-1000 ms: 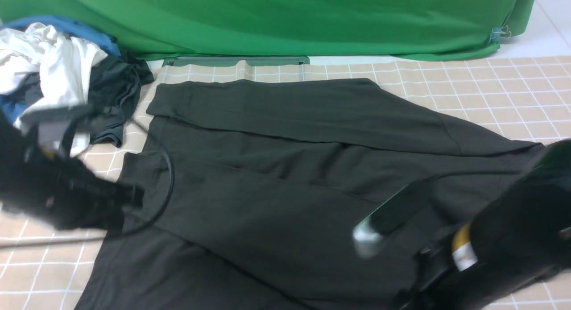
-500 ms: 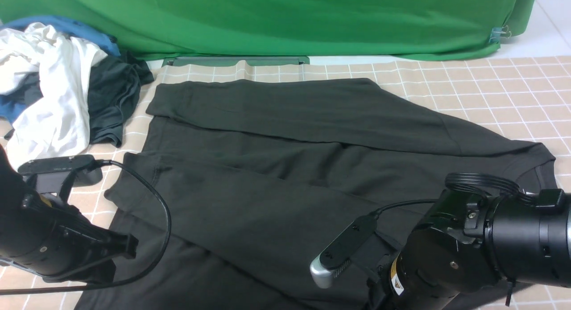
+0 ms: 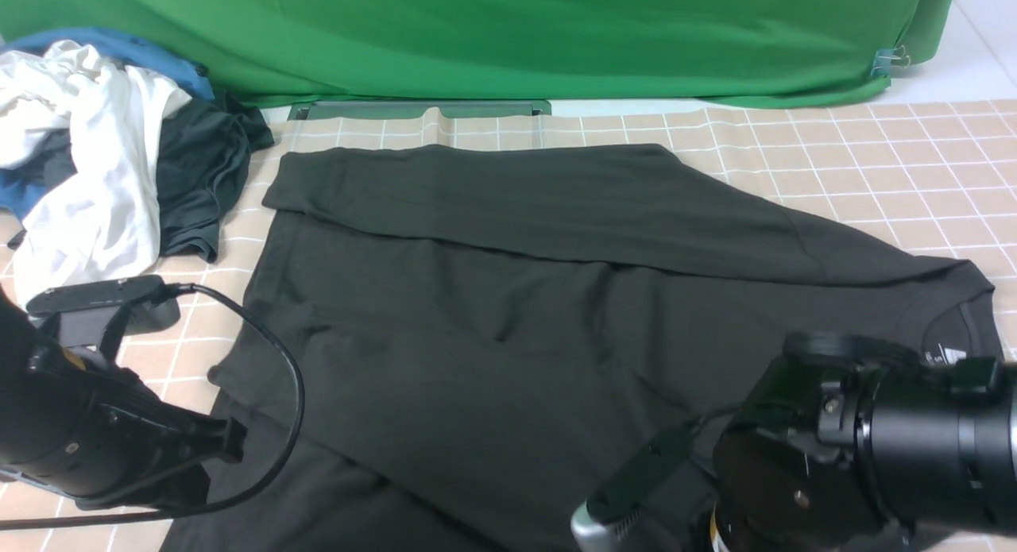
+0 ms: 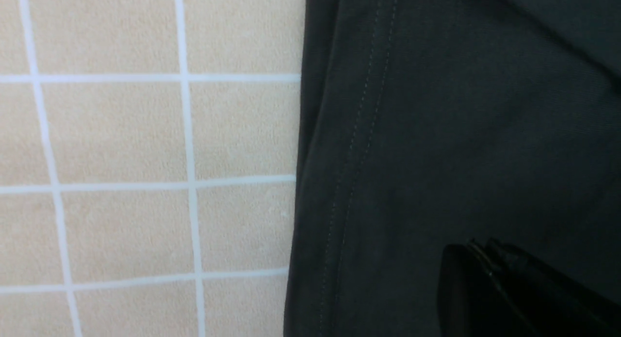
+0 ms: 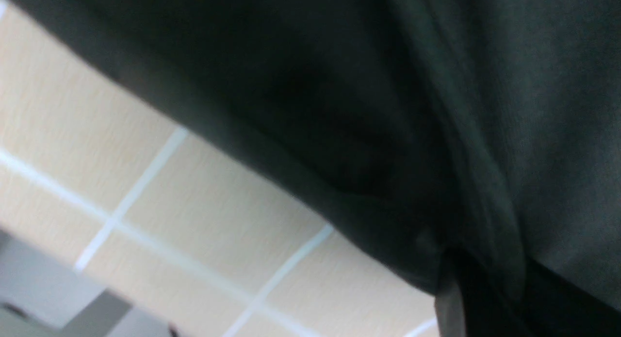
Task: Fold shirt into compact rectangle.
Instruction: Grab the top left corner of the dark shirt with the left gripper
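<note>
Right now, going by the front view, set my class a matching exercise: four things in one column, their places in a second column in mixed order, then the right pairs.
Column one
1. shirt
2. white garment
3. green backdrop
4. neck label

Column two
A. hanging along the far side
B. spread across the middle of the checked cloth
C. in the heap of clothes at the far left
D. small and white, at the shirt's right end

Pairs: 1-B, 2-C, 3-A, 4-D
</note>
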Controlling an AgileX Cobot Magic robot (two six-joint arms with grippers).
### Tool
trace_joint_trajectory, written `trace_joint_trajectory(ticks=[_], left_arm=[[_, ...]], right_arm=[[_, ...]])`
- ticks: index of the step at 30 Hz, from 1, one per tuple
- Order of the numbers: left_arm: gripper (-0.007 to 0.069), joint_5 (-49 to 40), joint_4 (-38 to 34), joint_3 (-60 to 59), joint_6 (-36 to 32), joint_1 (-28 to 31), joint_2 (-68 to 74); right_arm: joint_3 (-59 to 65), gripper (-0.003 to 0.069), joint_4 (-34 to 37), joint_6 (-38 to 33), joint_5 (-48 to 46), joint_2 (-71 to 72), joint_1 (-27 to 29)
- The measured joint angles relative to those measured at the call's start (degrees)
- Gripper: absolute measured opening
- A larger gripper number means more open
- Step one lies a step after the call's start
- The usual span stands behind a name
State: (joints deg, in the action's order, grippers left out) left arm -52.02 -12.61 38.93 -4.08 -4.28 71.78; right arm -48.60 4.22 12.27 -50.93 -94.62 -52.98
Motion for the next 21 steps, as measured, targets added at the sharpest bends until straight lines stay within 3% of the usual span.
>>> trace_joint_trajectory(ticks=[6,9,11,13,16,18,21], left_arm=[[0.0019,-2.03,-0.17,0.0,2.11,0.0,-0.31],[0.0019,-1.96,-0.17,0.52,4.08,0.0,-0.31],[0.0019,-2.09,-0.17,2.01,4.71,0.0,-0.2],[0.0019,-2.08,0.18,5.92,5.71,0.0,-0.08],[0.0019,-2.15,0.75,12.9,7.6,0.39,1.27],[0.0019,-2.39,0.95,17.37,8.11,0.99,3.1],[0.0019,-3.28,1.57,28.44,8.38,2.31,10.25]], right_arm=[[0.0,0.009,0.03,4.19,-3.28,2.94,-4.22],[0.0,0.0136,0.15,4.55,-3.61,3.49,-4.97],[0.0,0.0211,0.15,4.61,-3.97,3.49,-4.98],[0.0,0.0369,0.15,4.6,-5.21,3.49,-4.98],[-0.13,0.0503,0.15,2.97,-6.82,3.49,-4.98],[-0.39,0.052,0.08,2.27,-7.27,3.81,-4.98],[-1.3,0.0407,-1.73,1.81,-7.49,6.49,-5.03]])
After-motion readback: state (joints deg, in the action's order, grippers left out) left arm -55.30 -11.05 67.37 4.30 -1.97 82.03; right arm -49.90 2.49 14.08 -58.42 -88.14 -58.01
